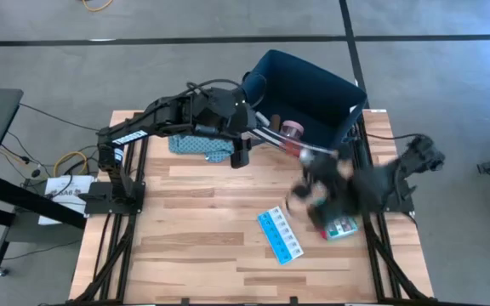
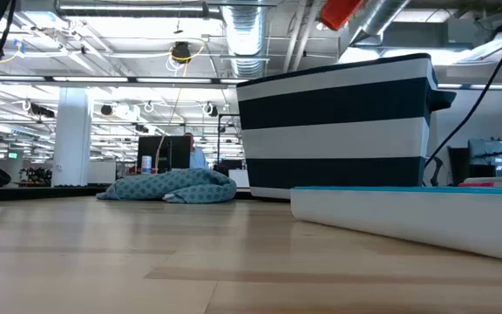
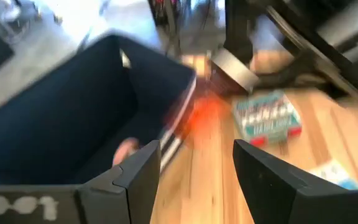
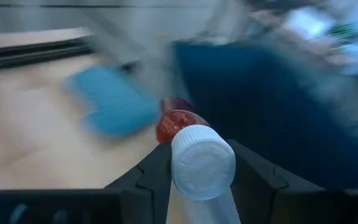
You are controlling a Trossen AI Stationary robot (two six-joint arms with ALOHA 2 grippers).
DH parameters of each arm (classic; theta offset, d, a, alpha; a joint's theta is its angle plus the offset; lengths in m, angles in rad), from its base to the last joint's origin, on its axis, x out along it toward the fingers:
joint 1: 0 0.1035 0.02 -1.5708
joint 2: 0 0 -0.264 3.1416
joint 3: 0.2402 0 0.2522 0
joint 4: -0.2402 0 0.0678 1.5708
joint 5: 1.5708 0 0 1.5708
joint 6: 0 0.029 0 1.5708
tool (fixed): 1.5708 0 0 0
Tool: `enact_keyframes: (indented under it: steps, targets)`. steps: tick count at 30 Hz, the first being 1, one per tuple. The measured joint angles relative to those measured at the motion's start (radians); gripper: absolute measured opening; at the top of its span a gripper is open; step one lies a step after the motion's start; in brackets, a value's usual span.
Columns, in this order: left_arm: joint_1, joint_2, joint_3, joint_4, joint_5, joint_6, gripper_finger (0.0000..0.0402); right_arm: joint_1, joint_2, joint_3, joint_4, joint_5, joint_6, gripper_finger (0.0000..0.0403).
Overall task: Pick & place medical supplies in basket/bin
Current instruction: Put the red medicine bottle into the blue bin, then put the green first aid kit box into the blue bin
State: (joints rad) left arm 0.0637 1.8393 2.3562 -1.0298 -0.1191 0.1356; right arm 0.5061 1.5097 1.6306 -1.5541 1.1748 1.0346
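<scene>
Clamping the red-white bottle [image 4: 194, 155] between its 2 fingers, the right gripper [image 4: 197, 177] sits right of centre in the high view, the bottle's long axis running toward the navy bin [image 1: 313, 89], white cap nearest the wrist camera. Left gripper [image 3: 194, 171], spread and empty, hovers beside the bin's left wall
</scene>
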Motion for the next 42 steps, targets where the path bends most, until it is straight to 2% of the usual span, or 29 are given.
enact_keyframes:
  steps: [2, 4, 9, 13, 16, 20, 23, 27, 33, 38, 42]
  targets:
    - [-0.009, -0.005, 0.0, -0.066, -0.02, -0.003, 0.0193, -0.134, -0.037, 0.0, -0.006, 0.04, -0.09, 0.0125]
    - [-0.023, -0.01, 0.0, -0.124, -0.047, -0.017, 0.0193, -0.271, -0.069, 0.0, -0.005, 0.022, -0.156, 0.0125]
    - [-0.058, -0.009, 0.0, -0.228, -0.144, -0.039, 0.0193, -0.597, -0.1, -0.006, -0.003, -0.176, -0.278, 0.0125]
    - [-0.08, -0.009, 0.0, -0.233, -0.285, -0.053, 0.0193, -0.737, -0.094, -0.075, 0.072, -0.299, -0.389, 0.0126]
    - [-0.086, -0.009, 0.0, -0.252, -0.397, -0.053, 0.0193, -0.796, -0.074, -0.129, 0.121, -0.399, -0.471, 0.0127]
    - [-0.086, -0.009, 0.0, -0.309, -0.497, -0.078, 0.0193, -0.855, -0.029, -0.168, 0.161, -0.407, -0.52, 0.0136]
    - [-0.086, -0.009, 0.0, -0.343, -0.536, -0.114, 0.0193, -0.896, 0.012, -0.189, 0.204, -0.457, -0.59, 0.0154]
    - [-0.086, -0.009, 0.0, -0.35, -0.55, -0.132, 0.0193, -0.951, 0.091, -0.196, 0.244, -0.553, -0.649, 0.0188]
    - [-0.086, -0.009, 0.0, -0.352, -0.549, -0.133, 0.0193, -1.006, 0.192, -0.194, 0.265, -0.59, -0.747, 0.0227]
    - [-0.086, -0.009, 0.0, -0.357, -0.548, -0.142, 0.0193, -1.003, 0.214, -0.153, 0.204, -0.601, -0.8, 0.0233]
    - [-0.086, -0.009, 0.0, -0.401, -0.545, -0.177, 0.0193, -0.969, 0.187, -0.051, 0.088, -0.6, -0.8, 0.0234]
